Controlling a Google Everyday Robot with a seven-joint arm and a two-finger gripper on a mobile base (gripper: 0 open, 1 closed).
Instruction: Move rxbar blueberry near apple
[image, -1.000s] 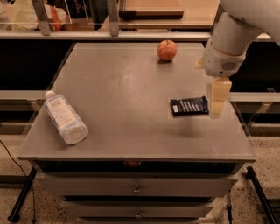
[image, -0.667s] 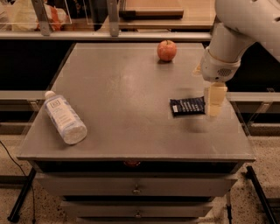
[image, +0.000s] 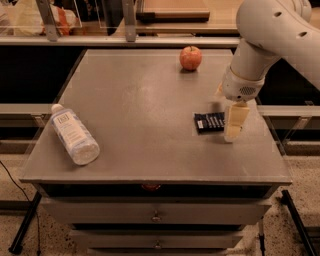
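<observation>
The claw (image: 234, 124) has edged left and down to the right end of the flat dark navy-blue snack-bar wrapper (image: 210, 121).
The wrapper lies near-right on the grey worktop (image: 140, 110), well apart from the round red-orange apple (image: 190, 58) at the far edge. Whether the claw is apart or together cannot be told; the grasp appears imminent.

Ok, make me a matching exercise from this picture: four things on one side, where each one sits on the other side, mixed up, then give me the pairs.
Things
1. apple
2. rxbar blueberry
3. clear bottle
4. gripper

Places
A. lying flat on the table, right of centre
B. low over the right side, just beside the bar's right end
C. near the far edge, right of the middle
D. lying on its side near the front left corner

Pairs: 1-C, 2-A, 3-D, 4-B
</observation>
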